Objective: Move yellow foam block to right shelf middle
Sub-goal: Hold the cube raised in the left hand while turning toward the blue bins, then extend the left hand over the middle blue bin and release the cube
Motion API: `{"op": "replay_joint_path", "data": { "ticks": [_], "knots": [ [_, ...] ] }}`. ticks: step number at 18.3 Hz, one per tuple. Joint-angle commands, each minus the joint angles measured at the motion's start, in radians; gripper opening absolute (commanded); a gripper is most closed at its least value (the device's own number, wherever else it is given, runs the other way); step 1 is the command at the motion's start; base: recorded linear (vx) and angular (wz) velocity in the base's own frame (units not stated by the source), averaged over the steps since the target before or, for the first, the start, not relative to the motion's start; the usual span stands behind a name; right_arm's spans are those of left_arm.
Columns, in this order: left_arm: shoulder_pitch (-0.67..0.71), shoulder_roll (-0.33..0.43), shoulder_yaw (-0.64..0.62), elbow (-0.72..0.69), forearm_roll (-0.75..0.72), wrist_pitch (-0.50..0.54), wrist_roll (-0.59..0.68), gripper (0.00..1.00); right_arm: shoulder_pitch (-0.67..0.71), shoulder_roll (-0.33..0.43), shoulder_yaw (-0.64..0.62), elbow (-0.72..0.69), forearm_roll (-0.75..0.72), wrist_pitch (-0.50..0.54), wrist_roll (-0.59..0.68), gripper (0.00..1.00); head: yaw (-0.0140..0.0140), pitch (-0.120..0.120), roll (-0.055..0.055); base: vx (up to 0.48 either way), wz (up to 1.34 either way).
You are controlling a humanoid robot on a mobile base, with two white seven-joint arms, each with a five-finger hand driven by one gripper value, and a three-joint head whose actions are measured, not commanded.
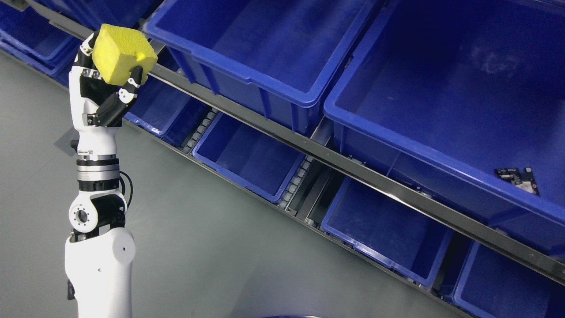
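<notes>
Your left arm [99, 260] is rising from the bottom-left edge of the frame, white forearm upright over the grey floor [198, 247]. At its top, your left hand [103, 95] is gripping the yellow foam block [123, 53], with black-jointed fingers [128, 90] curled against the block's underside and one fingertip pressing its lower right face. The block is sitting tilted in that grasp, clear of every bin, just off the front rail [282, 132] of the shelf at its left end.

Beyond the hand, the shelf is running diagonally from upper left to lower right. Along the lower tier, blue bins [247, 159] are standing side by side, roller tracks showing between them. Above the rail, two large blue bins are filling the upper tier: one at top centre [273, 48], another at the right [441, 101]. In that right bin's near right corner, a small dark circuit board [516, 179] is lying flat.
</notes>
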Motion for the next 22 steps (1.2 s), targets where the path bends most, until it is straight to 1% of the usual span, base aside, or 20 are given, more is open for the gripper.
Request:
{"op": "replay_joint_path", "data": {
  "ticks": [1, 3, 5, 8, 9, 12, 13, 14, 15, 17, 19, 20, 22],
  "knots": [
    [0.011, 0.017, -0.112, -0.112, -0.001, 0.0, -0.002, 0.33, 0.025, -0.017, -0.012, -0.017, 0.003, -0.001, 0.001, 1.0, 0.0, 0.0, 0.0, 0.192, -0.36],
    [0.007, 0.021, -0.14, -0.149, -0.001, 0.0, -0.002, 0.33, 0.025, -0.017, -0.012, -0.017, 0.003, -0.001, 0.001, 1.0, 0.0, 0.0, 0.0, 0.176, -0.31],
    [-0.016, 0.058, -0.149, -0.182, -0.001, 0.0, -0.002, 0.32, 0.023, -0.017, -0.012, -0.017, 0.003, -0.001, 0.001, 1.0, 0.0, 0.0, 0.0, 0.147, -0.23],
    [-0.126, 0.118, -0.155, -0.18, -0.001, 0.012, -0.01, 0.3, 0.023, -0.017, -0.012, -0.017, 0.003, -0.001, 0.001, 1.0, 0.0, 0.0, 0.0, 0.121, -0.19],
    [-0.165, 0.123, -0.157, -0.18, -0.001, 0.05, -0.01, 0.29, 0.025, -0.017, -0.012, -0.017, 0.003, -0.001, 0.001, 1.0, 0.0, 0.0, 0.0, 0.097, -0.16],
    [-0.298, 0.199, -0.184, -0.174, -0.012, 0.282, -0.036, 0.28, 0.023, -0.017, -0.012, -0.017, 0.003, -0.001, 0.001, 1.0, 0.0, 0.0, 0.0, 0.079, -0.08],
    [-0.338, 0.228, -0.204, -0.162, -0.033, 0.339, -0.059, 0.28, 0.023, -0.017, -0.012, -0.017, 0.003, -0.001, 0.001, 1.0, 0.0, 0.0, 0.0, 0.077, -0.04],
    [-0.379, 0.262, -0.239, -0.134, -0.093, 0.391, -0.1, 0.29, 0.023, -0.017, -0.012, -0.017, 0.003, -0.001, 0.001, 1.0, 0.0, 0.0, 0.0, 0.056, -0.05],
    [-0.413, 0.282, -0.282, -0.092, -0.177, 0.42, -0.165, 0.3, 0.025, -0.017, -0.012, -0.017, 0.003, -0.001, 0.001, 1.0, 0.0, 0.0, 0.0, 0.056, -0.05],
    [-0.439, 0.279, -0.344, -0.003, -0.333, 0.427, -0.319, 0.3, 0.025, -0.017, -0.012, -0.017, 0.003, -0.001, 0.001, 1.0, 0.0, 0.0, 0.0, 0.046, -0.02],
    [-0.441, 0.267, -0.368, 0.051, -0.461, 0.427, -0.43, 0.31, 0.023, -0.017, -0.012, -0.017, 0.003, -0.001, 0.001, 1.0, 0.0, 0.0, 0.0, 0.051, 0.0],
    [-0.441, 0.267, -0.378, 0.058, -0.493, 0.427, -0.453, 0.31, 0.023, -0.017, -0.012, -0.017, 0.003, -0.001, 0.001, 1.0, 0.0, 0.0, 0.0, 0.039, -0.01],
    [-0.443, 0.268, -0.382, 0.056, -0.504, 0.427, -0.464, 0.33, 0.023, -0.017, -0.012, -0.017, 0.003, -0.001, 0.001, 1.0, 0.0, 0.0, 0.0, 0.03, -0.02]
  ]
}}
